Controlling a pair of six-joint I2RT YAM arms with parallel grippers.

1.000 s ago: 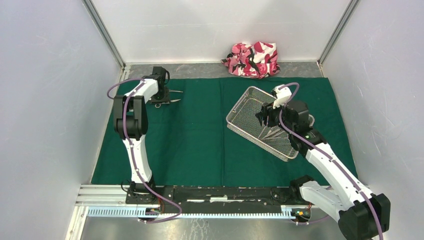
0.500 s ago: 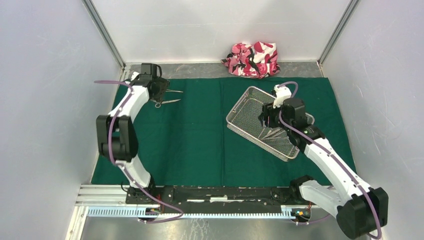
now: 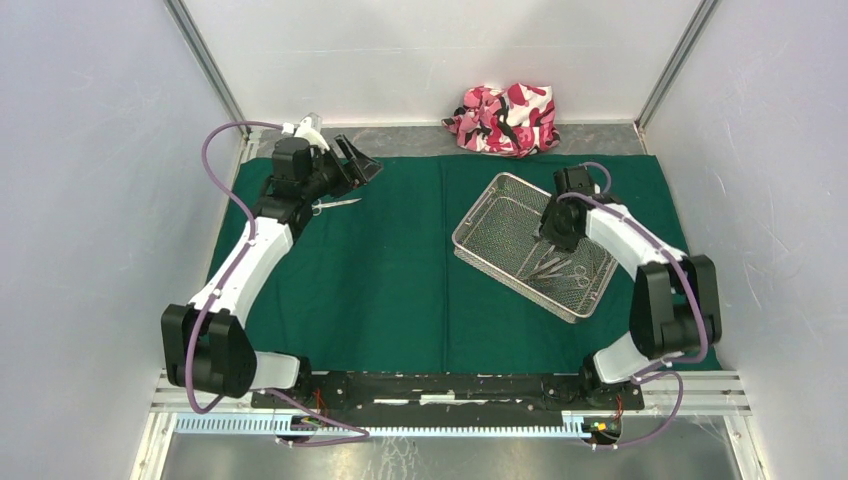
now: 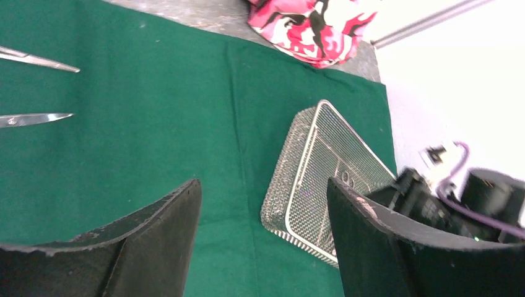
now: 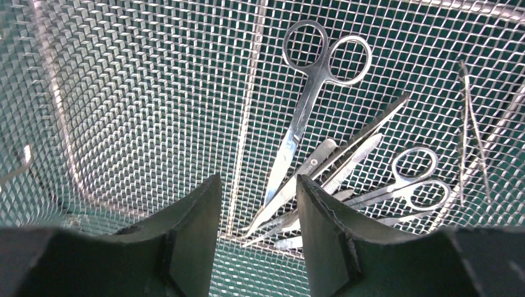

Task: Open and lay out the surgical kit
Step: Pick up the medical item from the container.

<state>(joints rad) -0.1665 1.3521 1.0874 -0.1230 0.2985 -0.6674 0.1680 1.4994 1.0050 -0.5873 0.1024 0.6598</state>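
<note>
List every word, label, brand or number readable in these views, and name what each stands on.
None can be read.
A tiny stamped mark on a steel instrument in the wire-mesh tray: too small to read.
A small mark on the scissors blade lying on the green cloth: too blurred to read.
The camouflage bundle bears only pattern.

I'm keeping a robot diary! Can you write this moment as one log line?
left gripper: open, empty | right gripper: open, over tray | laid out: scissors on drape | in tray: steel tools
</note>
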